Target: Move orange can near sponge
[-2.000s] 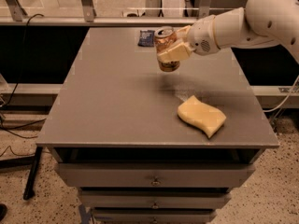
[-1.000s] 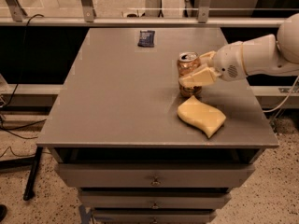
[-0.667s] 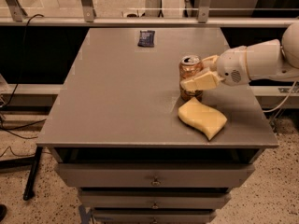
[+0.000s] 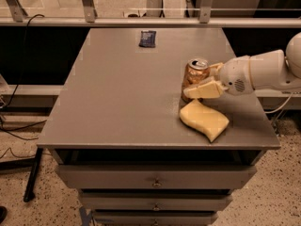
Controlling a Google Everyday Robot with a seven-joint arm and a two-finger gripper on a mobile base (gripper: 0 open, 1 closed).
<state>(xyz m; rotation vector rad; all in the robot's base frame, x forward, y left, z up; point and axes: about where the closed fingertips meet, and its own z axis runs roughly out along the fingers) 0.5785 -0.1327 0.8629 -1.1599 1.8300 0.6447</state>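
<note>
Open tabletop left of gripper around orange can — sponge just in front, packet far back

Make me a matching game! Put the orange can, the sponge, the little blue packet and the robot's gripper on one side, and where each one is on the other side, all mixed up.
Things:
1. orange can
2. sponge
3. dark blue packet
4. gripper

Places:
A. near the far edge of the table
B. reaching in from the right, open around the can
C. upright, just behind the sponge
D. lying flat near the front right corner

Pairs: 1-C, 2-D, 3-A, 4-B.
</note>
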